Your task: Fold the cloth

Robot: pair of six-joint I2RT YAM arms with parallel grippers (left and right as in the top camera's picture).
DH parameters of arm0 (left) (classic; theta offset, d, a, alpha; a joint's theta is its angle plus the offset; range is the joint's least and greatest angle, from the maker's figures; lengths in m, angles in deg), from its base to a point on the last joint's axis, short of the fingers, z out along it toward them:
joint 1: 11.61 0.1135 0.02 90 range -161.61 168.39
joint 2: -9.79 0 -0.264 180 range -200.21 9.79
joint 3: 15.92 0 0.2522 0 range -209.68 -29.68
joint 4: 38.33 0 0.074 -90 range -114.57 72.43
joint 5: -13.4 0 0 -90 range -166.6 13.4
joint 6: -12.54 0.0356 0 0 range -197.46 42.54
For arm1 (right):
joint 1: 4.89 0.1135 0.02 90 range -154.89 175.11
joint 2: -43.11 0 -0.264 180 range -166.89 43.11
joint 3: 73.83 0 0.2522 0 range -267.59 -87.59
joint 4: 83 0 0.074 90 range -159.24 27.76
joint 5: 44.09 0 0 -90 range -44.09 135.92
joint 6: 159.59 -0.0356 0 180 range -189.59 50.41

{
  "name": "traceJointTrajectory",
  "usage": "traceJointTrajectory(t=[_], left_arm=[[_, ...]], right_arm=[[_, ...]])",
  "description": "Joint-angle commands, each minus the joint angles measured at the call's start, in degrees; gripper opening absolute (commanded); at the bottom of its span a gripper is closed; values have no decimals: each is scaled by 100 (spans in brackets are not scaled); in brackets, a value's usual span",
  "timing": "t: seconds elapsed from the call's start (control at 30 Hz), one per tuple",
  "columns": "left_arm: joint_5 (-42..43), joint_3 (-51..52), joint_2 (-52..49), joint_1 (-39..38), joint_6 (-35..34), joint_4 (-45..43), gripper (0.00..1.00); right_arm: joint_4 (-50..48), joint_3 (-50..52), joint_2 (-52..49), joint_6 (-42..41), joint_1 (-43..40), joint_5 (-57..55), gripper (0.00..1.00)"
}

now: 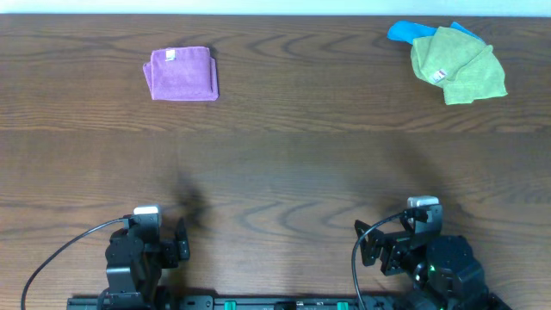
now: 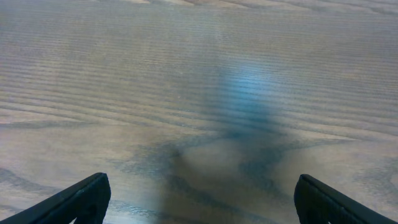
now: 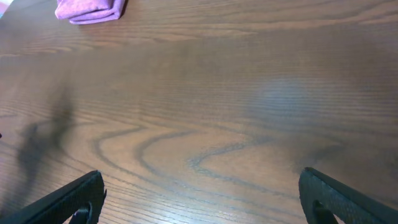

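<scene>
The violet-purple cloth (image 1: 181, 74) lies in a folded, roughly square shape at the far left of the wooden table, with a small white tag at its far edge. It also shows in the right wrist view (image 3: 90, 9) at the top left. My left gripper (image 1: 182, 242) is open and empty at the near edge, far from the cloth; the left wrist view shows only bare wood between its fingers (image 2: 199, 200). My right gripper (image 1: 370, 247) is open and empty at the near right, over bare wood (image 3: 199, 198).
A crumpled lime-green cloth (image 1: 457, 65) lies at the far right, on top of a blue cloth (image 1: 403, 32). The table's wood (image 1: 284, 164) spans the view. The arm bases and cables sit along the near edge.
</scene>
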Motion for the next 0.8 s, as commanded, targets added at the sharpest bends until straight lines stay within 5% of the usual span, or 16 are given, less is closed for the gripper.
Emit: traceJointTrajectory(t=[0.0, 0.27, 0.5, 0.77], left_arm=[[-122, 59, 63, -28, 7, 374, 96], [-122, 59, 63, -28, 7, 372, 95], [-122, 59, 63, -28, 7, 374, 95], [-122, 59, 63, -28, 7, 374, 95]], right_arm=[[22, 7, 20, -81, -31, -44, 99], [-4, 101, 22, -46, -586, -570, 99], [-389, 717, 446, 1480, -1521, -186, 99], [-452, 1473, 1178, 2186, -2396, 192, 99]])
